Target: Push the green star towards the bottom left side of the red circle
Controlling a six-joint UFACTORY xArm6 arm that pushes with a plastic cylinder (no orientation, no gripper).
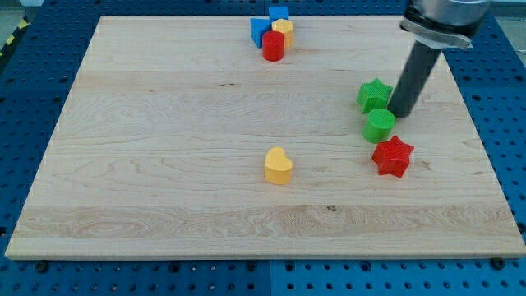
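One rod tip [402, 113], no jaws to open/shut, touches green star [374, 95] on view's right; next: push left/up toward red circle [273, 46].

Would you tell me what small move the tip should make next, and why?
Probably a push toward the view's left and slightly up: my tip sits right of the green star, and the red circle lies far up-left.

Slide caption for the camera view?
My tip sits right of the green star, far from the red circle.
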